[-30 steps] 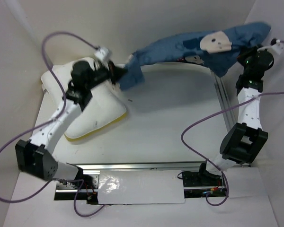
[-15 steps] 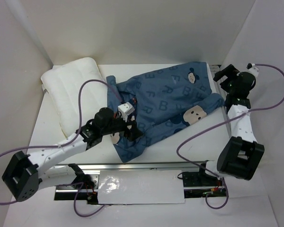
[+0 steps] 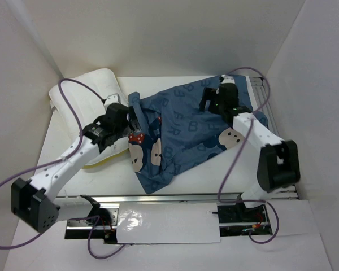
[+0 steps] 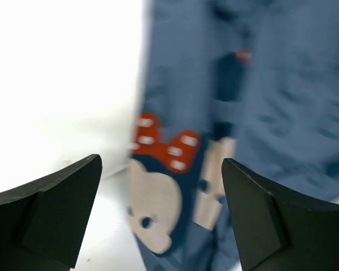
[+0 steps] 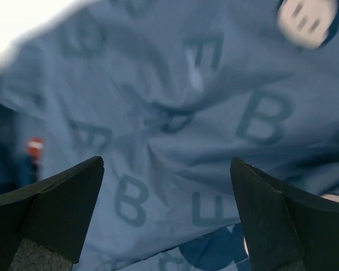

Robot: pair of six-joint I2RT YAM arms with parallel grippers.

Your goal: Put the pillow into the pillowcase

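The blue pillowcase (image 3: 183, 132) with letters and mouse faces lies crumpled flat across the middle of the table. The white pillow (image 3: 82, 90) lies at the back left, its yellow seam showing under my left arm. My left gripper (image 3: 137, 125) hovers open over the pillowcase's left edge. In the left wrist view that gripper (image 4: 161, 226) frames a mouse face with a red bow (image 4: 164, 147), with nothing held. My right gripper (image 3: 205, 103) is open above the upper right of the pillowcase. In the right wrist view it (image 5: 166, 217) hangs over lettered cloth (image 5: 203, 113), apart from it.
An aluminium rail (image 3: 169, 199) runs along the near edge and another (image 3: 264, 96) along the right side. White walls close in the table at the back and on both sides. Purple cables (image 3: 73, 93) loop over the pillow and beside the right arm.
A second ago both grippers held the pillowcase up at the back. It now lies on the table, both grippers have opened, and both arms have moved over the cloth.
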